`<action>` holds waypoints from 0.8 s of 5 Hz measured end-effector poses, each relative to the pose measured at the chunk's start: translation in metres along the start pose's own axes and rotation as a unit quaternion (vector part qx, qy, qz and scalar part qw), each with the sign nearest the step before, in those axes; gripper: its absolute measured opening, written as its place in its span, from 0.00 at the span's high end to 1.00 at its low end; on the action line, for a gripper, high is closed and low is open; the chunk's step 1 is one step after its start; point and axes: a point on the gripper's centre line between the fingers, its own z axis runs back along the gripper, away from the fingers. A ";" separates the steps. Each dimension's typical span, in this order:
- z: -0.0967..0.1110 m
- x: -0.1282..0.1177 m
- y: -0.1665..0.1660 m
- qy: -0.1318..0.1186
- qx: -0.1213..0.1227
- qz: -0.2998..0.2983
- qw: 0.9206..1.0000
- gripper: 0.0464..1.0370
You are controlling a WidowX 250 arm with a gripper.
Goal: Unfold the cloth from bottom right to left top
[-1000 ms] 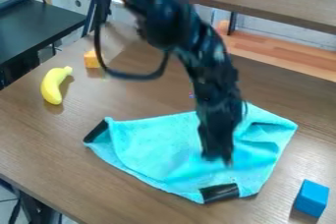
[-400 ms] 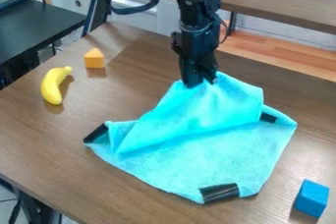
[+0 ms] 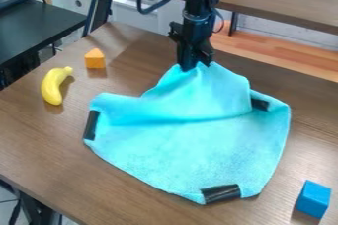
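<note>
the black gripper (image 3: 194, 66) is hanging down in the upper middle of the frame, its fingers closing on the far edge of the light blue cloth (image 3: 191, 152) and gripping it there. the cloth is lying across the middle and lower middle of the frame on the brown wooden table (image 3: 46, 150), with its gripped part rising to a peak under the gripper and sloping down toward the left and right. a soft fold is running across its upper half, below the peak, while the lower half is lying fairly flat. a black patch is marking the cloth at its left side, another is sitting near its upper right edge, and a third is showing at its bottom edge, right of the frame's centre line.

a yellow banana (image 3: 53, 87) is resting on the table at the left of the frame, apart from the cloth. an orange block (image 3: 94, 60) with a pointed top is standing near it, a little higher and to the right. a blue block (image 3: 313, 199) is sitting in the lower right corner of the frame, apart from the cloth.
</note>
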 end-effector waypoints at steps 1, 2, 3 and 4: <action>-0.024 0.014 0.015 0.038 -0.002 0.020 0.999 0.98; -0.033 0.022 0.022 0.045 0.013 0.034 0.998 0.98; -0.039 0.023 0.026 0.036 0.033 0.050 0.998 0.98; -0.029 0.018 0.024 -0.006 0.078 0.055 0.995 0.98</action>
